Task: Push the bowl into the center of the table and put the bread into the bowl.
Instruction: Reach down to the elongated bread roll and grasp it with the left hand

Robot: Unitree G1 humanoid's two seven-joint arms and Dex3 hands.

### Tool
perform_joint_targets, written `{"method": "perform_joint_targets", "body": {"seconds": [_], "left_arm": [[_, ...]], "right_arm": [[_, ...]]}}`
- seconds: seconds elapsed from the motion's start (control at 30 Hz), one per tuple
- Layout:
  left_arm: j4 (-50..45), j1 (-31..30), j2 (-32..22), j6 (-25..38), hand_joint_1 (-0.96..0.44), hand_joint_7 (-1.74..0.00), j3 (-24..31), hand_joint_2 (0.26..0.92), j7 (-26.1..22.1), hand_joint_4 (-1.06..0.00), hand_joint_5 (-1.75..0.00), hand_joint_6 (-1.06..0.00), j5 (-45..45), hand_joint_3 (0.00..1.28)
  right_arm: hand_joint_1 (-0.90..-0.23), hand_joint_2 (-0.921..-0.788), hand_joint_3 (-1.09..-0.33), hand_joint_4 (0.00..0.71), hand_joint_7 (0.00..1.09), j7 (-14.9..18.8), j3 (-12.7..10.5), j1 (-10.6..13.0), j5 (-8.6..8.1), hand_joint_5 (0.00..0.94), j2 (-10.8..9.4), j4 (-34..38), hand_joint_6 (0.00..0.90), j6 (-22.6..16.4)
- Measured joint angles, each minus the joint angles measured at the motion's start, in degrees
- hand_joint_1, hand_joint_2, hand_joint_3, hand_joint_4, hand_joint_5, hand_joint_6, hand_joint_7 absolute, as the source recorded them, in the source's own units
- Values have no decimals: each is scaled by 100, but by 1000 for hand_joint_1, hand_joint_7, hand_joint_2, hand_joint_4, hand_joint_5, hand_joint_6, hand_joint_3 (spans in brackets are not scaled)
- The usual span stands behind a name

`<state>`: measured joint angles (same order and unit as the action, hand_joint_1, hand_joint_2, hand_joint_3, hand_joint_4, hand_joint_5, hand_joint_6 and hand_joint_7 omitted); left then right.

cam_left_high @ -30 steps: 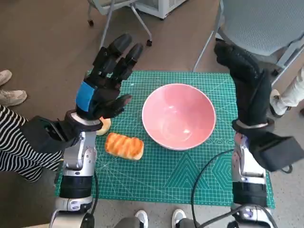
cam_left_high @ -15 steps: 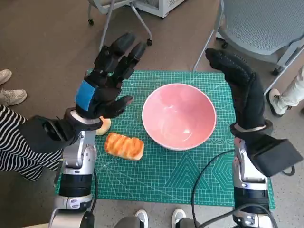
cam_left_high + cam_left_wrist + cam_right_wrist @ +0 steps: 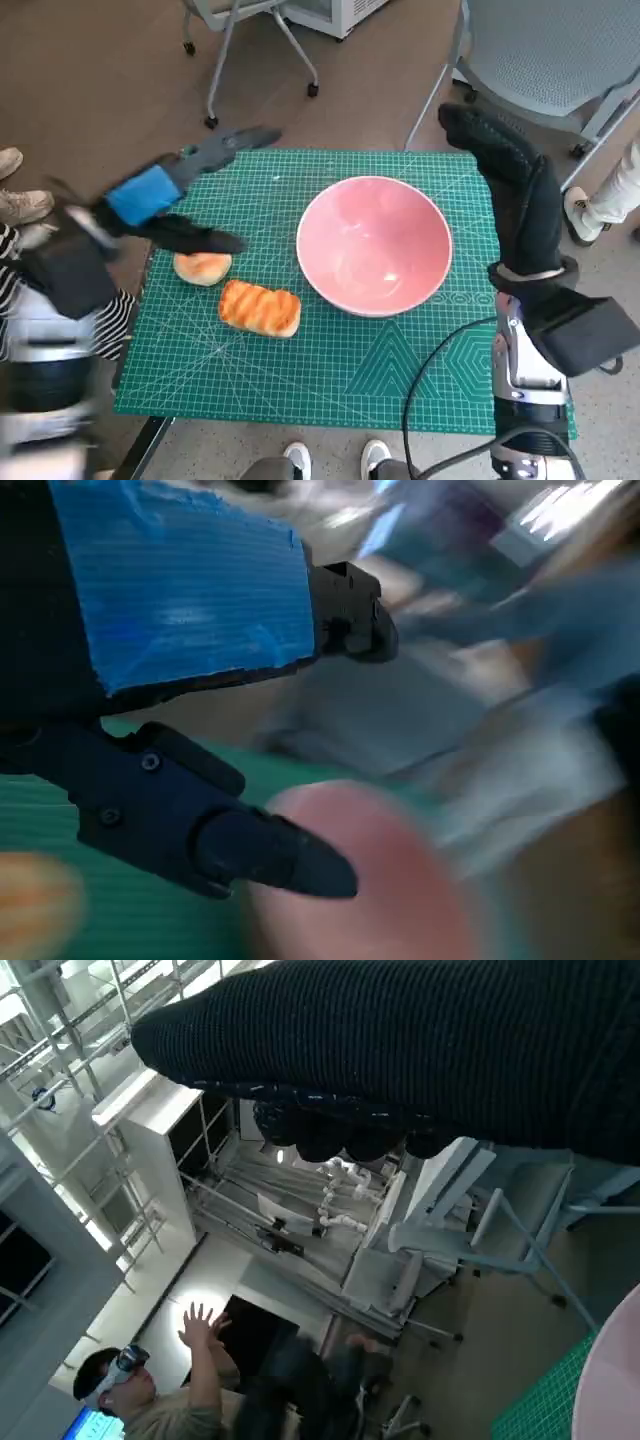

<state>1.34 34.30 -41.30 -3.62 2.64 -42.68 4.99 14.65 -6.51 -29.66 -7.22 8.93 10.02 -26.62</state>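
Left of the pink bowl (image 3: 375, 245), my left hand (image 3: 165, 195) hovers spread and empty above the bread (image 3: 260, 308), I judge to free the way down. The bowl sits near the green mat's (image 3: 330, 375) centre. My right hand (image 3: 510, 180) stands spread and empty at its far side; the head view and the right wrist view show people.

You have a pink bowl (image 3: 375, 245) on the green gridded mat (image 3: 340, 370); left of the bowl lie a golden striped bread (image 3: 260, 308) and a pale tan bun (image 3: 202, 268).
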Motion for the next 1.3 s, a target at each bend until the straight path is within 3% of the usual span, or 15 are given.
{"method": "perform_joint_targets", "body": {"seconds": [0.2,0.53,1.07,1.3], "left_arm": [[-902,-62,-603,988,-111,-49,-209,687,-372,-177,-4,-413,406,5],[-1872,-628,-836,1879,-193,-20,-652,703,-770,-214,-7,-437,647,10],[-2058,-943,-772,2119,-233,-6,-1338,715,-766,-233,-4,-438,1205,10],[-1957,-951,-509,2128,-239,-3,-1701,714,-520,-250,-8,-438,1613,7]], "right_arm": [[-785,-921,-666,273,611,-8,-11,35,-41,14,-9,-4,131,32],[-775,-921,-663,280,604,-32,-44,65,-70,14,-7,-1,142,41],[-766,-921,-664,277,584,-31,-73,137,-170,9,-4,14,138,91],[-763,-921,-683,277,577,-29,-71,161,-181,7,-6,16,138,98]]}}
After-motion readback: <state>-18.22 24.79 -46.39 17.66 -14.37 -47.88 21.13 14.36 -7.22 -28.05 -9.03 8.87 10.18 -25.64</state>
